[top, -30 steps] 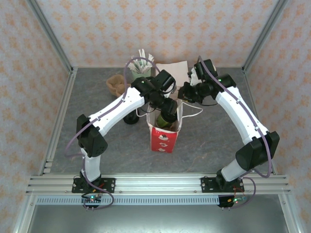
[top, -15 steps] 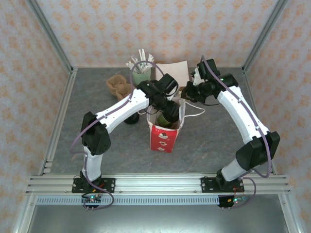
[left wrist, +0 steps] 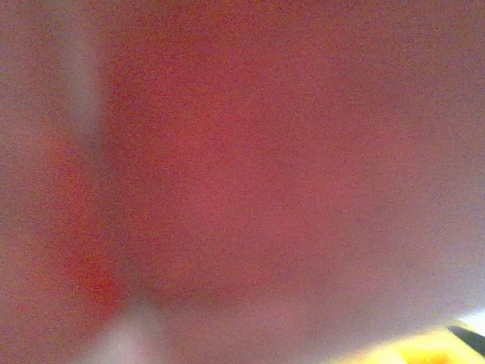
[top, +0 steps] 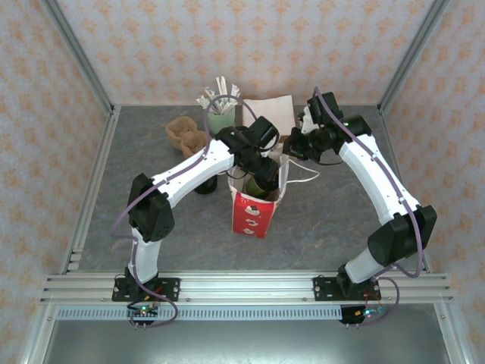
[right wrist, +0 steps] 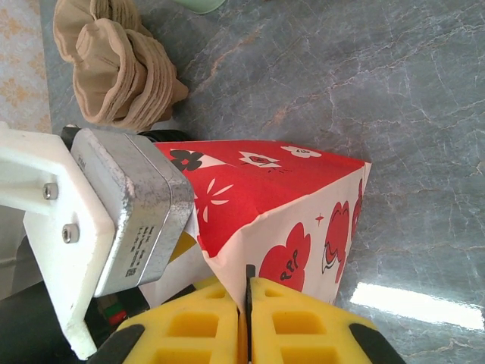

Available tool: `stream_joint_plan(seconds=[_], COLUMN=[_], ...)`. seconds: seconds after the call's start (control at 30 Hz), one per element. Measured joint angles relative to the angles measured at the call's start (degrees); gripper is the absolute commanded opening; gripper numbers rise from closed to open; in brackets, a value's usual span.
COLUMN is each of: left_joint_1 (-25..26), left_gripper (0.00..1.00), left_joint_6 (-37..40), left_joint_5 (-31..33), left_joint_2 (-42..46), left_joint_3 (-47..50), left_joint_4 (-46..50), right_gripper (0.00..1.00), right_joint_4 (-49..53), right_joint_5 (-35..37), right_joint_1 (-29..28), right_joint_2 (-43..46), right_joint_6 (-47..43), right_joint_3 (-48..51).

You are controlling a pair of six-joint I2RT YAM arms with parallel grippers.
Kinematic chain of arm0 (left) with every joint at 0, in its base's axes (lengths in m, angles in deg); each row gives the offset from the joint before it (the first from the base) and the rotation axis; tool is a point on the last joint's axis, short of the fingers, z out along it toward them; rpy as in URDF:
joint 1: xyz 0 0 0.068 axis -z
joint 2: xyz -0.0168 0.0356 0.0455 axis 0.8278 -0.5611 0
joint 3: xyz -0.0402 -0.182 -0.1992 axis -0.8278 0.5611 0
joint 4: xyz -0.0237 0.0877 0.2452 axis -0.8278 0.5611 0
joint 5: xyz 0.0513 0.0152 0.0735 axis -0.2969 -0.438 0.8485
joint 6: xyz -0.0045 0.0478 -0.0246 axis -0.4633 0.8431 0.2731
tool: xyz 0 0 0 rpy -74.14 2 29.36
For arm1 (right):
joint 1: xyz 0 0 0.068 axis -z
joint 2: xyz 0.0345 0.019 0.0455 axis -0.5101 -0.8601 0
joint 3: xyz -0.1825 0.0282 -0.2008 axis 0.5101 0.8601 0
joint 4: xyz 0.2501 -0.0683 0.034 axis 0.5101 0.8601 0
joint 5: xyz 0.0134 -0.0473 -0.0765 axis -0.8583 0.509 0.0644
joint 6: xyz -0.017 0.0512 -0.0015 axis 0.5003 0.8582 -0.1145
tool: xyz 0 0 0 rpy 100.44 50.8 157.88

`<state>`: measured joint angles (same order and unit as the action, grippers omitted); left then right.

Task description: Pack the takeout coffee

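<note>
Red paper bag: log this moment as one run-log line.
step: bagging | left gripper: inside red paper bag mouth, at takeout coffee, grip unclear | right gripper: shut on bag rim

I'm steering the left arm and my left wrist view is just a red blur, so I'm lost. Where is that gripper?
Observer: From the top camera, the left gripper is down in the open mouth of the red paper bag, which stands upright on the table.
Operator: Is the coffee in there?
Observer: The takeout coffee sits in the bag's mouth right at that gripper. I cannot tell whether it is gripped.
Operator: What holds the bag?
Observer: The right gripper is shut on the bag's rim, its yellow pads pinching the paper edge.
</note>
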<state>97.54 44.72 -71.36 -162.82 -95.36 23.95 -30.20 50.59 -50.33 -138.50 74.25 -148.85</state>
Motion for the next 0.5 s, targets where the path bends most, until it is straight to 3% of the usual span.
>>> stream_joint_plan(seconds=[0.23,0.33,0.5], left_joint_1=[0.0,0.11,0.35], left_gripper=[0.55,0.61,0.61], left_joint_6=[-1.9,-3.13,-4.61], left_joint_5=[2.99,3.08,2.12], left_joint_2=[-0.13,-0.55,-1.46], left_joint_3=[0.22,0.22,-0.02], left_joint_4=[0.35,0.31,0.0], right_gripper=[0.12,0.12,0.12], right_joint_4=[0.02,0.0,0.15], right_joint_5=[-0.02,-0.02,0.0], right_joint_1=[0.0,0.0,0.0], right_joint_2=[0.02,0.02,0.02], right_joint_6=[0.02,0.0,0.02], right_joint_3=[0.0,0.0,0.0])
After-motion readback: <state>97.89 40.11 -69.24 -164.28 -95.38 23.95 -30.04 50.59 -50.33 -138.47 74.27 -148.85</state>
